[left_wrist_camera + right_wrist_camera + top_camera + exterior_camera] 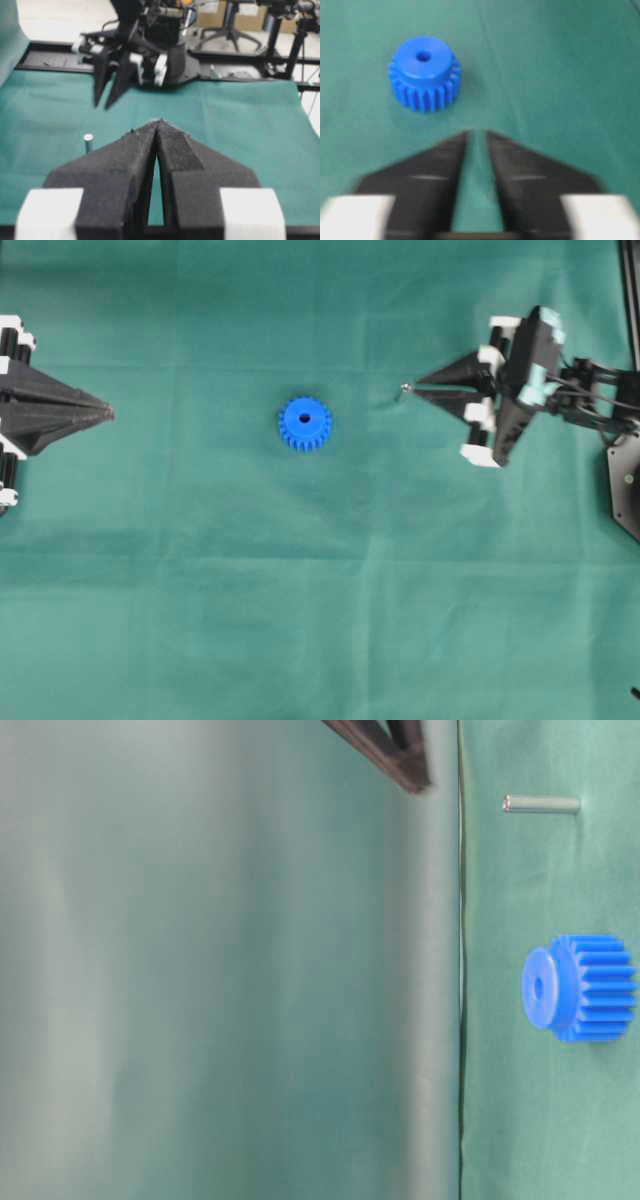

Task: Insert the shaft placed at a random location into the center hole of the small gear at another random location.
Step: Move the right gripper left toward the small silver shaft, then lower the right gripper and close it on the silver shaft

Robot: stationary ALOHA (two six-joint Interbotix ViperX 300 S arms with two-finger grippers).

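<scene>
Standing upright beside the right gripper (415,390) — jaws parted, gripping nothing — the shaft (403,390); left gripper (108,413) closed, waiting clear of the small gear (304,424).

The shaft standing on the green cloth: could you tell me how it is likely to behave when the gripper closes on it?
The shaft stands upright on its narrow end, so a nudge would probably tip it. It looks round and smooth, so once down it may roll and could slip between the fingers. It looks like rigid metal, unlikely to bend.
</scene>
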